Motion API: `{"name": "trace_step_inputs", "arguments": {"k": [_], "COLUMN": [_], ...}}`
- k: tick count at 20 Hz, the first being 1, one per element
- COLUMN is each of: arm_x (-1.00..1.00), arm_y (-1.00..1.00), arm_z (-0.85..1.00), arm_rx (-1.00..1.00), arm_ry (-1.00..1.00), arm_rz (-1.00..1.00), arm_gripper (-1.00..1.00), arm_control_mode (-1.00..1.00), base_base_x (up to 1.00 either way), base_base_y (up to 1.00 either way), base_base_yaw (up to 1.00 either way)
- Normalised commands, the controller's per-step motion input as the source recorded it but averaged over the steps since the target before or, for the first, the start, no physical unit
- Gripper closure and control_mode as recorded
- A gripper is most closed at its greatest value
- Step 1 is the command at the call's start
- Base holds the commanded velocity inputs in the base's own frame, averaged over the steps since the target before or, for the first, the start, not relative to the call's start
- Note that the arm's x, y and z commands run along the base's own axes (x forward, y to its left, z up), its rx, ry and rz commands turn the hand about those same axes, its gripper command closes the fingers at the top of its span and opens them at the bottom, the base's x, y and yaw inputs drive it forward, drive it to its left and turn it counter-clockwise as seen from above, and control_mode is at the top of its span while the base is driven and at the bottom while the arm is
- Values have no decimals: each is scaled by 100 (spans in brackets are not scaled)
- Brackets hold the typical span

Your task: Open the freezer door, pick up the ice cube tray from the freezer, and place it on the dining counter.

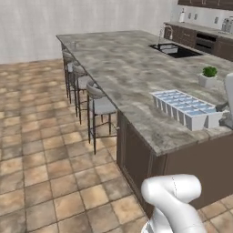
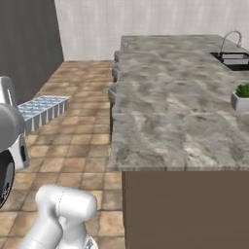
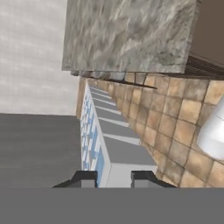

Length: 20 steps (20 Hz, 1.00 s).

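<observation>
At left in the right base view, the tray [image 2: 43,108] hangs in the air over the floor, beside the counter [image 2: 180,126] but not above it; the gripper [image 3: 113,178] is clamped on its end wall. I judge the carry step in hand; next, swing it over the stone and lower it level. One tray; three stools [image 1: 98,102]; one plant [image 1: 208,75]; one sink [image 1: 175,49].

The dining counter [image 1: 127,77] had a marbled grey-beige stone top with a dull polish, over dark matt wood panels. The ice cube tray [image 1: 185,108] looked like smooth white plastic with pale-blue cells. The floor [image 1: 41,150] was matt, mottled terracotta tile. At twelve o'clock, the wall [image 1: 36,27] looked faintly streaked.
</observation>
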Motion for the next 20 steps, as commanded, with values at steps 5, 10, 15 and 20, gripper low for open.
{"name": "trace_step_inputs", "arguments": {"k": [5,10,15,20], "arm_x": [0,0,0,0], "arm_y": [0,0,0,0], "arm_z": [0,0,0,0], "arm_rx": [0,0,0,0], "arm_ry": [0,0,0,0], "arm_rz": [0,0,0,0], "arm_gripper": [100,100,100,100], "arm_control_mode": [100,100,100,100], "base_base_x": [25,39,54,69], "base_base_y": [100,100,100,100], "base_base_yaw": [-55,-54,-55,-53]}}
